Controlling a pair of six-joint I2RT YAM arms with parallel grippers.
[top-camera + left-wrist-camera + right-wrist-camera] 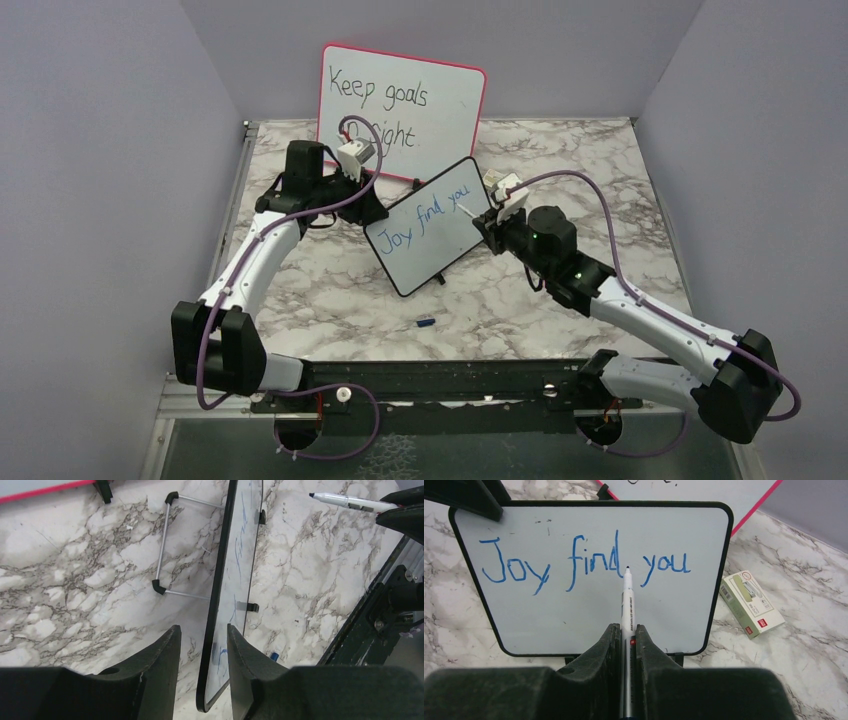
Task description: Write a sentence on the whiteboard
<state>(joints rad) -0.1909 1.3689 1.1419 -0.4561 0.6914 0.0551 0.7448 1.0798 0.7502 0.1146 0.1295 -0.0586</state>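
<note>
We see the black-framed whiteboard (440, 240) standing near the middle of the marble table (330, 290), turned at a slant between the two arms and just in front of the larger pink-framed whiteboard (455, 110), which carries black handwriting (378, 92); across its face runs the sentence (584, 567) "Joy find you" in blue, slanted letters, filling the upper half and leaving the lower half bare. The right gripper (626, 630) is clenched on a white marker (627, 600), the barrel lying straight out between the fingers; from the right wrist view its dark tip sits over the foot of the "d" in "find", but from the left wrist view (where the board is seen nearly edge-on) the tip stands clear of the surface, with marble showing between them. The left gripper (202, 627) straddles a rounded corner of the board, one finger on the back side and one on the written side; a sliver of marble shows between the back finger and the frame, and we cannot tell whether the pads press the board. A wire stand (165, 545) with black end caps lies on the marble behind the board; a small blue cap (425, 322) lies on the table in front of it; a small green-and-white box (751, 604) lies just beside its right edge.
</note>
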